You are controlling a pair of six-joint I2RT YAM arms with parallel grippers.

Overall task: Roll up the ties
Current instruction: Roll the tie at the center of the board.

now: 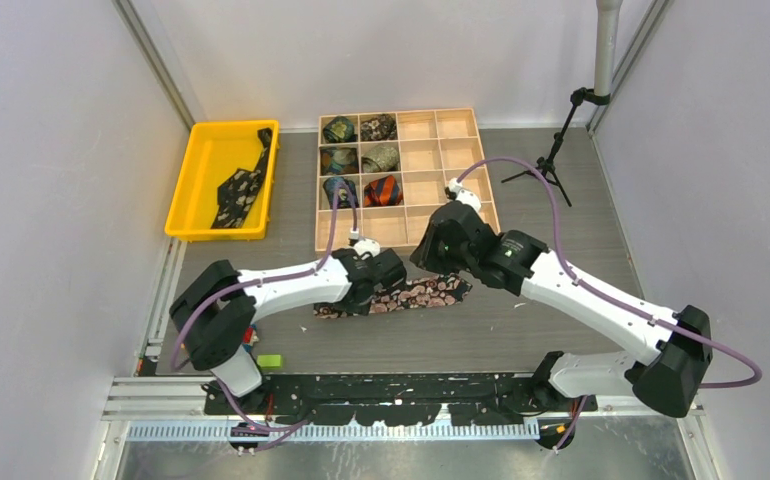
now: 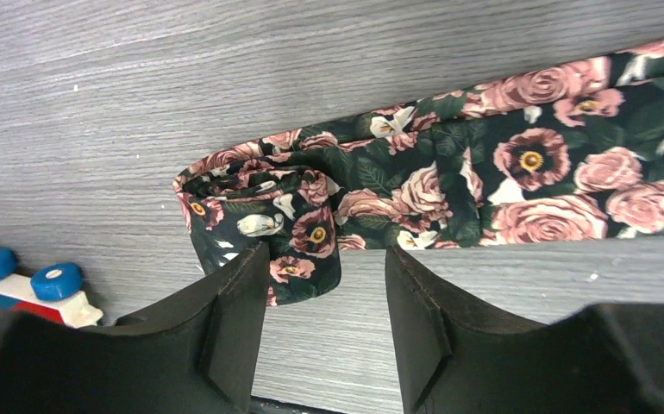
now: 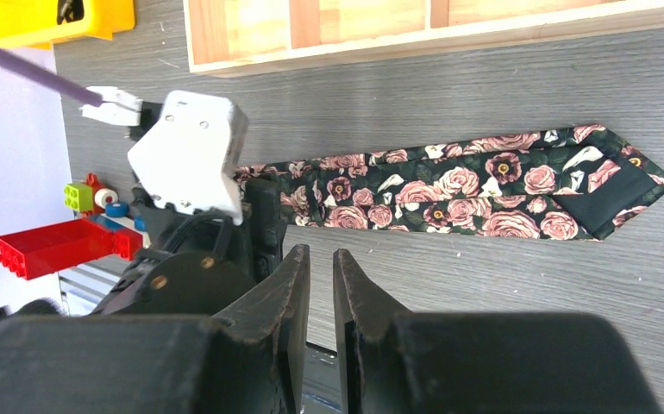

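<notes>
Floral fabric, dark with pink roses, is our subject: the long necktie (image 1: 416, 295) lies flat on the grey wood-grain table (image 2: 139, 86), in front of the wooden compartment tray (image 1: 466, 160). Its narrow end is turned over into a small loose loop, and the wide pointed end lies well apart from it.

The left gripper (image 2: 324, 254) stands at this loop with its jaws released. The loop lies partly between the fingers, and we cannot tell if one of them touches it. The right gripper (image 3: 322, 254) hangs high above the table, with its jaws only slightly apart and holding nothing.

We judge that the rolling of this tie is at its very first turn. The next move, we think, asks the left jaws to close on the loop and turn it along the strip. The right gripper should hold the flat part down, so that the coil does not loosen or go askew.
</notes>
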